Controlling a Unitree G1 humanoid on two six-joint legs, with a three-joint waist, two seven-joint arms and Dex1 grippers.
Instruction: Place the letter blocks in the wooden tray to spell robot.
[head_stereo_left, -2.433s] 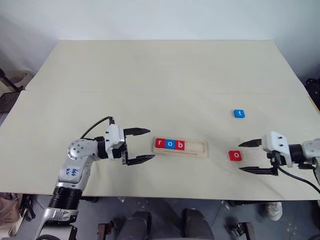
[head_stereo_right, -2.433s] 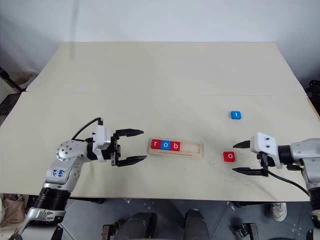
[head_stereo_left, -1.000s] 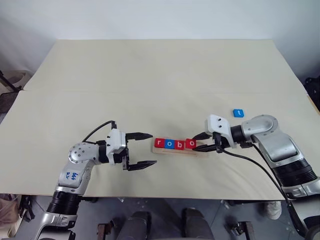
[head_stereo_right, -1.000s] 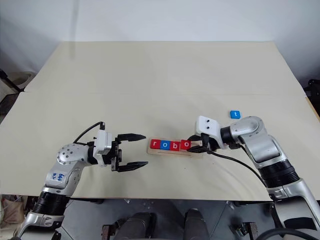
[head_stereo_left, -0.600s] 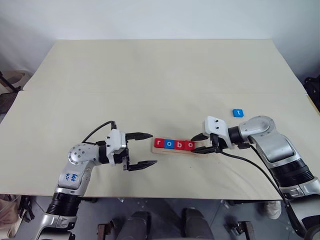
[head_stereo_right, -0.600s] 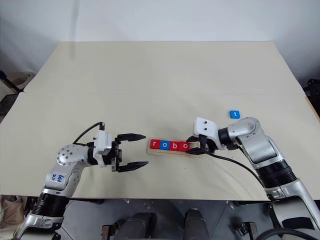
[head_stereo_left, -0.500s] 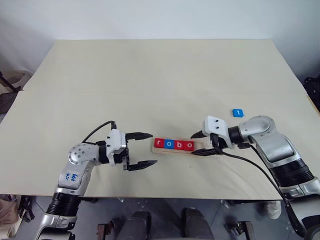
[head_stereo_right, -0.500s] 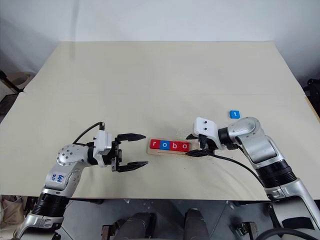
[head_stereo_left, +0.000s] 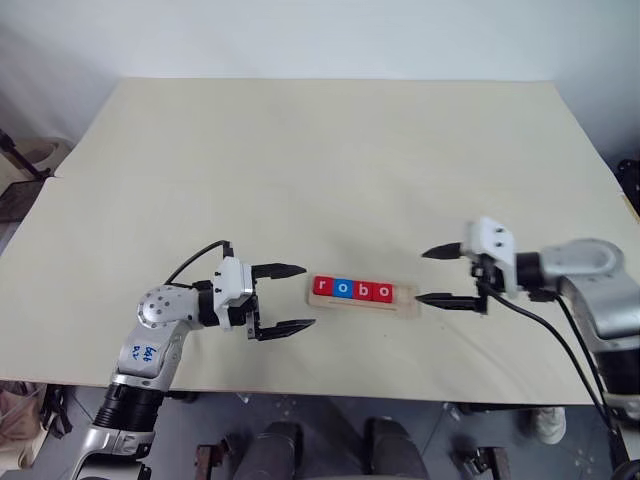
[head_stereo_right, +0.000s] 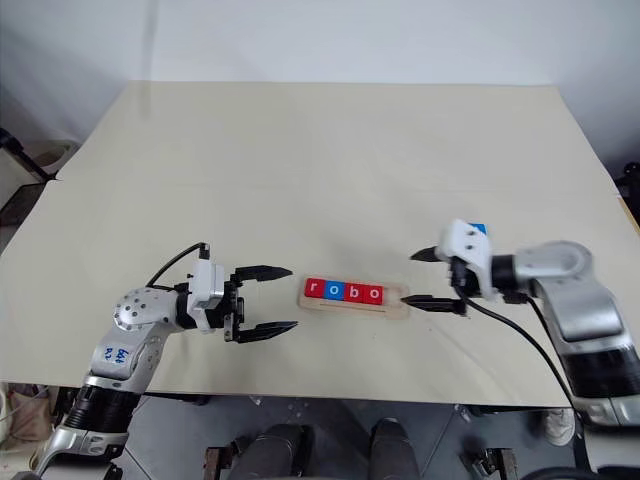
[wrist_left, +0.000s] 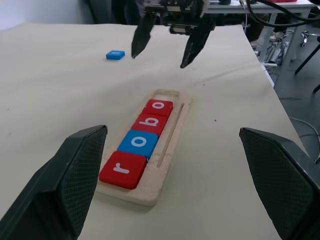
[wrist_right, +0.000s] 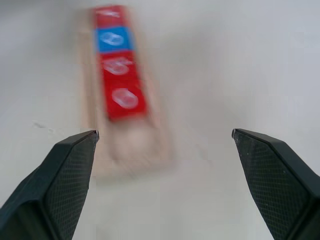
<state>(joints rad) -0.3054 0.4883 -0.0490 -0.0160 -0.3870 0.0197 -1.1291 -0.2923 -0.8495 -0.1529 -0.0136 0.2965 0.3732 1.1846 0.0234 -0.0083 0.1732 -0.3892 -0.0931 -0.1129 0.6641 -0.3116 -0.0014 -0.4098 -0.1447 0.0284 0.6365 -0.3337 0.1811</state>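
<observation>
The wooden tray (head_stereo_left: 404, 297) lies near the table's front edge. In it sit letter blocks in a row: red r (head_stereo_left: 322, 287), blue o (head_stereo_left: 342, 288), red b (head_stereo_left: 362, 290) and red o (head_stereo_left: 382, 291). The tray's right end is bare. My right gripper (head_stereo_left: 422, 276) is open and empty just right of the tray, pointing at it. The blue t block (wrist_left: 115, 54) lies on the table beyond that gripper; in the right eye view just a blue edge of the t block (head_stereo_right: 478, 229) peeks out behind it. Left of the tray my left gripper (head_stereo_left: 307, 296) is open and holds nothing.
The tabletop (head_stereo_left: 320, 160) is a wide beige surface. Its front edge runs close below the tray and both grippers. A black cable (head_stereo_left: 545, 335) hangs from the right wrist.
My right gripper opened, left the red o block in the tray beside the b, and drew back to the right. The left gripper stayed still.
</observation>
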